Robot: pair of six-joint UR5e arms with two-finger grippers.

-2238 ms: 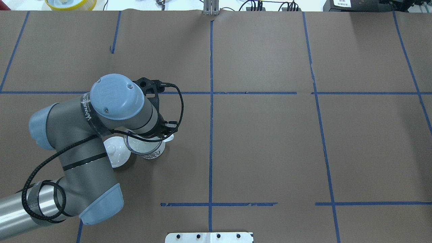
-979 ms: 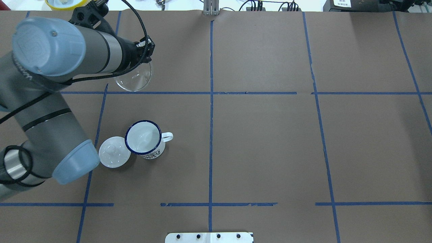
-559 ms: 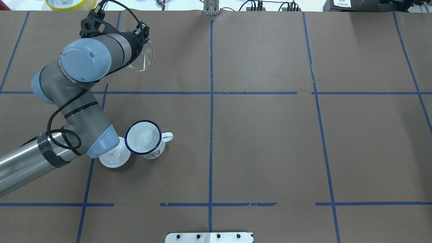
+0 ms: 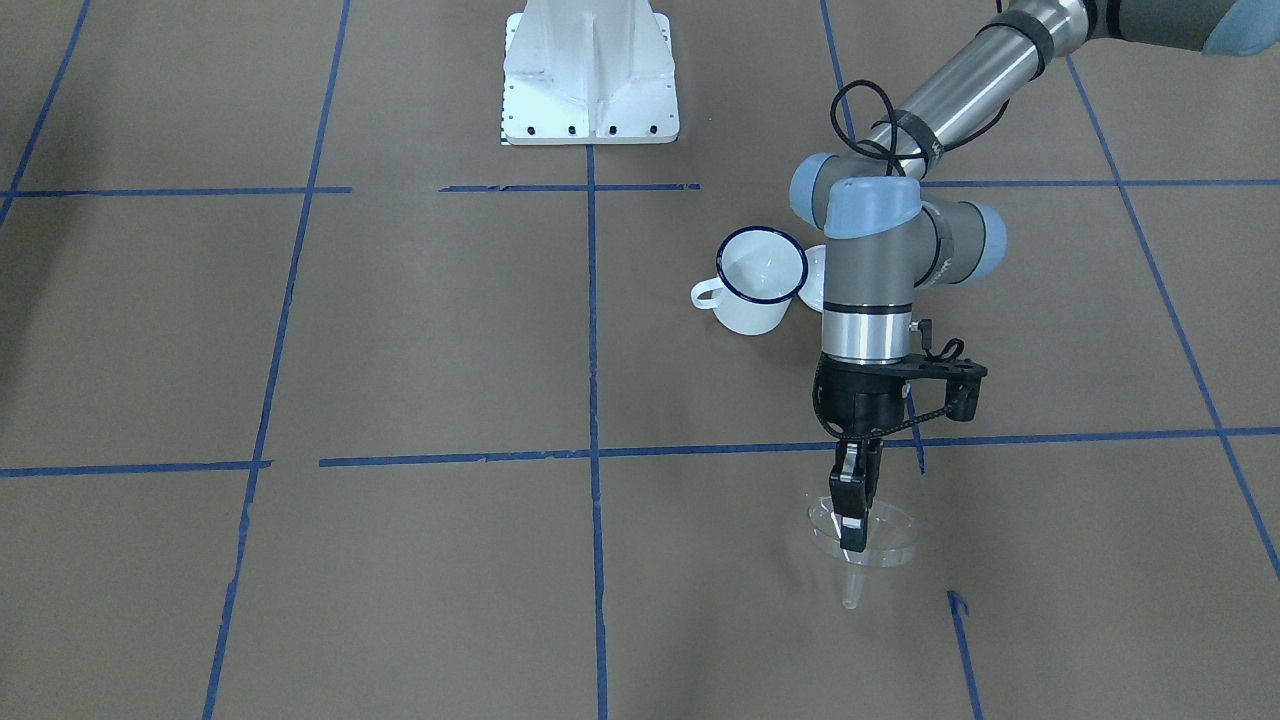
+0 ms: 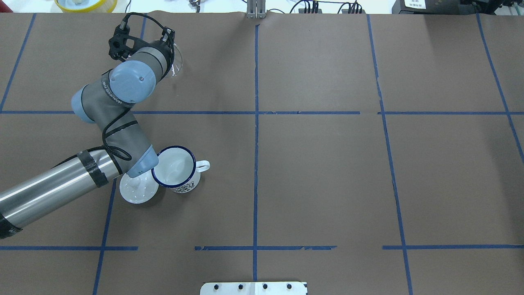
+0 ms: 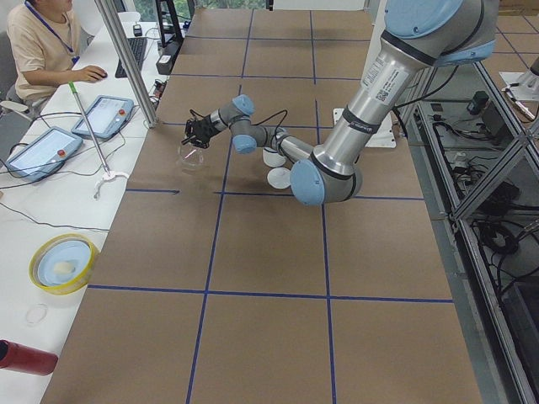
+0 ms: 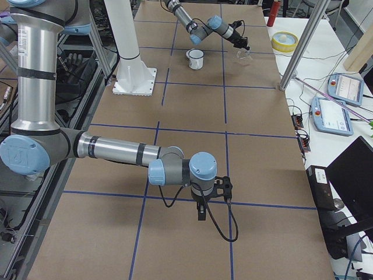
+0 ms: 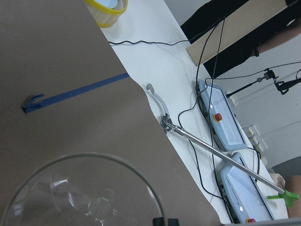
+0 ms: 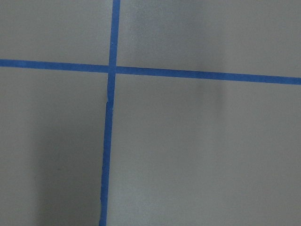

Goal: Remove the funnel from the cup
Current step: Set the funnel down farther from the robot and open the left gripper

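The clear plastic funnel [image 4: 880, 535] hangs from my left gripper [image 4: 853, 522], which is shut on its rim, low over the brown table past the blue tape line. Its thin spout [image 4: 851, 596] points down and away from the arm. I cannot tell whether it touches the table. The funnel also shows in the overhead view [image 5: 176, 65] and the left wrist view [image 8: 84, 193]. The white cup [image 5: 174, 167] with a dark blue rim stands upright and empty, well apart from the funnel. My right gripper [image 7: 201, 214] shows only in the exterior right view; it is empty, but I cannot tell whether it is open or closed.
A white knobbed lid [image 5: 137, 190] lies against the cup's left side, partly under my left arm. A yellow bowl [image 5: 86, 4] sits beyond the table's far edge. The white robot base [image 4: 590, 75] stands at the near middle. An operator [image 6: 42, 42] sits at the side desk.
My left gripper lifted the funnel out of the cup, carried it toward the table's far left, and came lower there. The cup and lid stayed in place.
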